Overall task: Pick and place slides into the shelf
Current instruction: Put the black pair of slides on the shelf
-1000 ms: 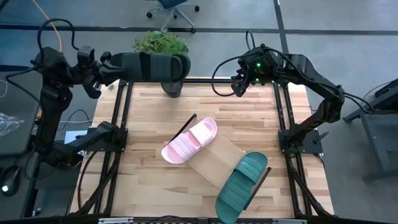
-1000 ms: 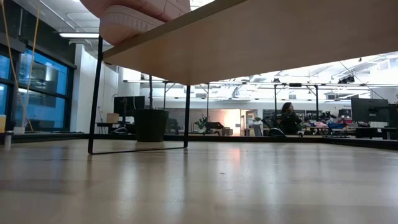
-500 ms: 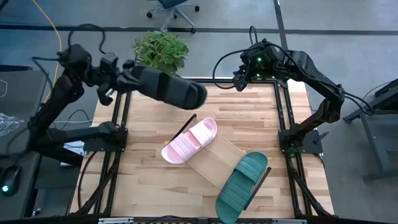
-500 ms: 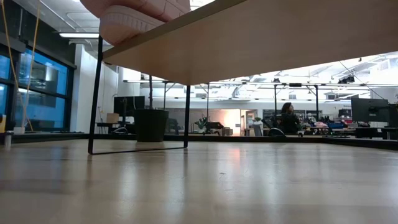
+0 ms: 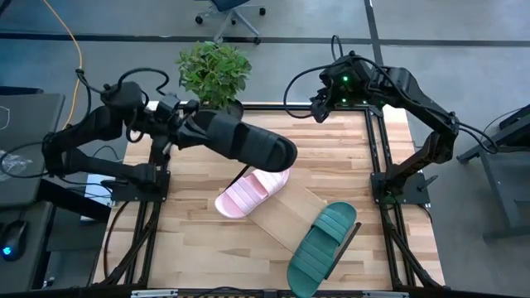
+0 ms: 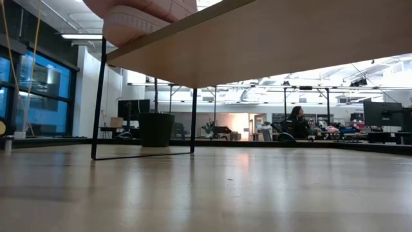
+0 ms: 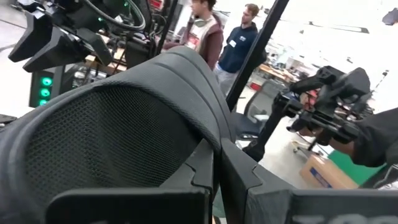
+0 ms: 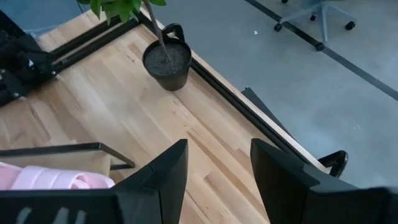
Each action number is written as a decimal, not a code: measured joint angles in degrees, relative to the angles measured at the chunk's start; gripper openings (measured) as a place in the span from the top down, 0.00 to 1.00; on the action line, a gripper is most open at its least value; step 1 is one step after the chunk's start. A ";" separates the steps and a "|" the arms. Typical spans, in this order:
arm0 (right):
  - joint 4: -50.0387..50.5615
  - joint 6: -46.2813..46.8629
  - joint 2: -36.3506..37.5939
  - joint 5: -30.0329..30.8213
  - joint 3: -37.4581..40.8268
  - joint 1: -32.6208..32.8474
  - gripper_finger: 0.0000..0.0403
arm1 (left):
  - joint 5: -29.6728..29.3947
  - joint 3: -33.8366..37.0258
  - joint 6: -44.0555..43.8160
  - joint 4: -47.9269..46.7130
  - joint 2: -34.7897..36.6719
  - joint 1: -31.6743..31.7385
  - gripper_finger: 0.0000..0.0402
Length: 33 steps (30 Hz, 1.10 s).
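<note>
While the left gripper [image 5: 184,126] hangs over the table's [image 5: 199,248] far-left part, its fingers are clamped on the heel end of the black slide [image 5: 244,141], which juts toward the middle, its toe above the pink slide [image 5: 252,186]. From above, the shelf [image 5: 290,211] lies diagonally across the table, the pink slide on its upper-left end and the green slide [image 5: 323,240] on its lower-right end, with bare plank between them. The left wrist view shows what the overhead one cannot: the black slide's strap [image 7: 124,124] fills the picture from close up, with two people [image 7: 239,37] standing in the room behind it. At table height, only the shelf's underside [image 6: 270,45] and one black end frame [image 6: 145,96] show (the pink slide's toe [image 6: 141,16] peeks over the edge), plus a dark pot [image 6: 156,129] beyond and a person [image 6: 297,122] far off. Over the far-right corner the right gripper [image 5: 317,110] waits, and its wrist view shows the fingers [image 8: 161,174] spread apart and empty, looking down on the potted plant [image 8: 166,62] and the pink slide's edge.
</note>
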<state>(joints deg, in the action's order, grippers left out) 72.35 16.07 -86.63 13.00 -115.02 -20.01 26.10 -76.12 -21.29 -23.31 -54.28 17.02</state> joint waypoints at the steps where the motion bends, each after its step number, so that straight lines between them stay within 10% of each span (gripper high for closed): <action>1: 0.29 -0.33 0.01 0.02 0.00 0.00 0.58 | -1.99 0.00 -0.19 -0.02 0.00 -1.46 1.00; 33: 9.90 -11.21 7.81 -6.38 0.00 0.00 0.58 | -60.43 -0.02 -11.17 6.96 -10.19 -41.91 1.00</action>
<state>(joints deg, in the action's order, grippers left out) 82.25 4.86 -78.82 6.62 -115.02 -20.01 -34.33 -76.14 -32.46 -16.35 -64.47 -24.89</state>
